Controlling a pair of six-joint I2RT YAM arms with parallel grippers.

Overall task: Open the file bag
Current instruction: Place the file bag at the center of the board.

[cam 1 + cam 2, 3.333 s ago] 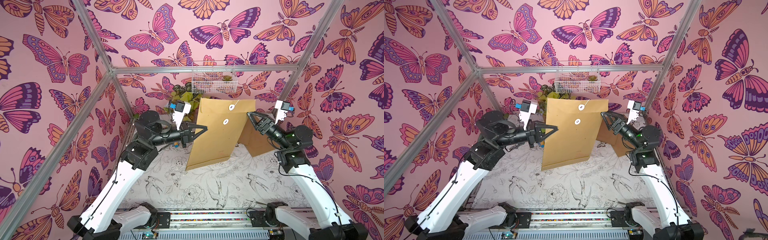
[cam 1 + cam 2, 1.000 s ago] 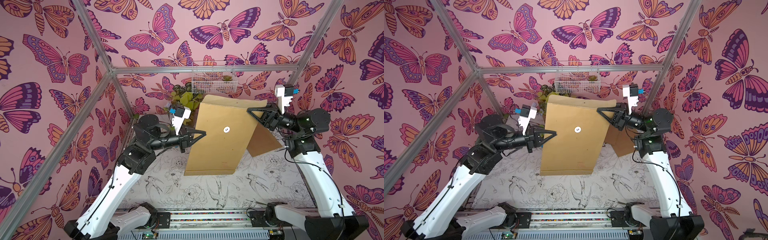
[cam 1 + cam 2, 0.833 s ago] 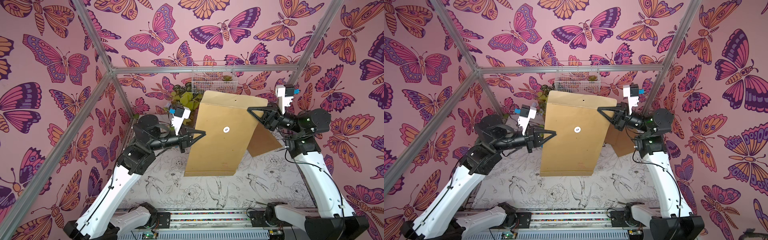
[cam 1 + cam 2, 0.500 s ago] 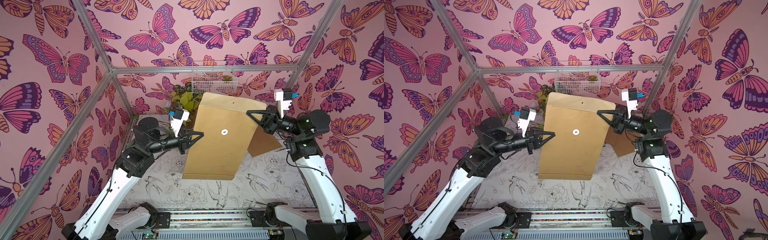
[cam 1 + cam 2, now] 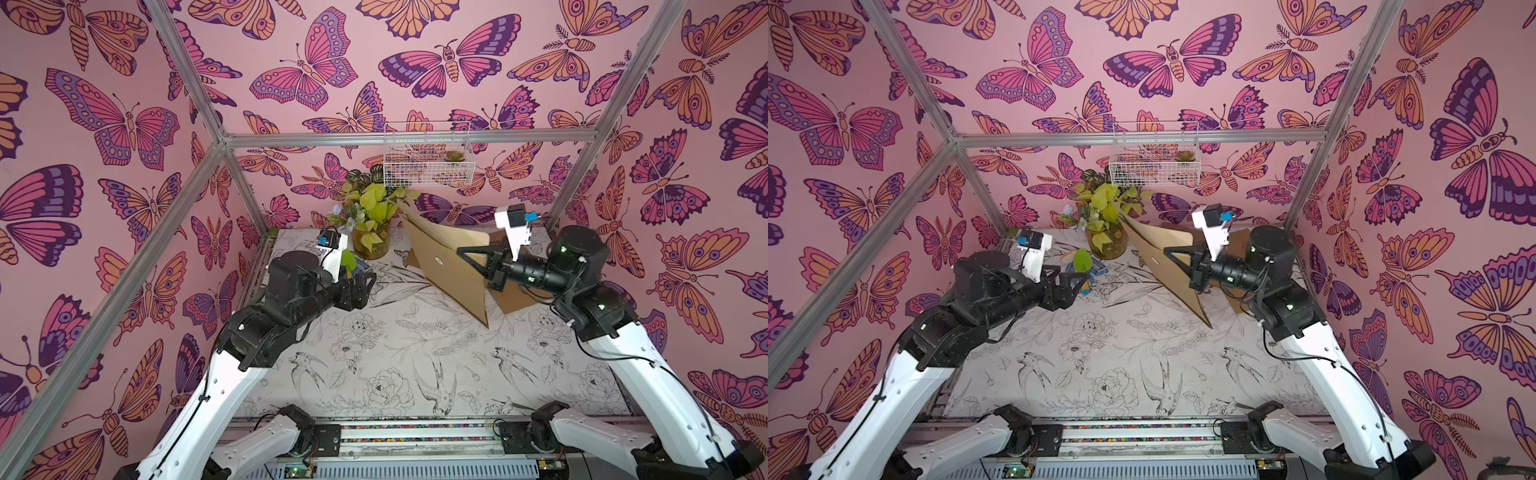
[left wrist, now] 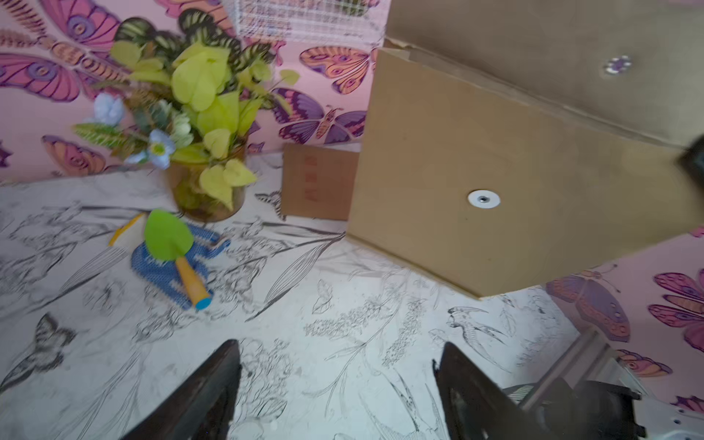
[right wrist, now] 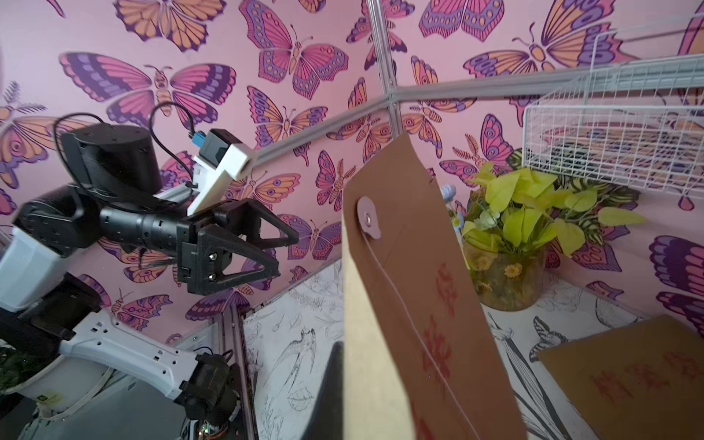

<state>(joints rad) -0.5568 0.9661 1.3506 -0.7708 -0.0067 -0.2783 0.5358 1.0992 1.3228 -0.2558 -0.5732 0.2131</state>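
The file bag (image 5: 446,266) is a brown paper envelope hanging tilted over the back right of the table, its lower corner close to the surface. My right gripper (image 5: 464,254) is shut on its upper edge, and in the right wrist view the bag (image 7: 419,304) fills the space between the jaws. The left wrist view shows the bag's face (image 6: 495,171) with a white button (image 6: 484,199), and the flap (image 6: 533,45) lifted away above it. A string runs from the flap's disc (image 7: 368,223). My left gripper (image 5: 365,286) (image 6: 339,365) is open and empty, left of the bag.
A second brown envelope (image 5: 515,297) lies on the table behind the held one. A vase of leaves (image 5: 370,232) stands at the back, with a green trowel (image 6: 167,236) on a blue glove (image 6: 160,266) beside it. A wire basket (image 5: 428,158) hangs on the back wall.
My left gripper let go of the bag, opened and drew back to the left. The bag swung its lower end back and right, now hanging from the right gripper alone.
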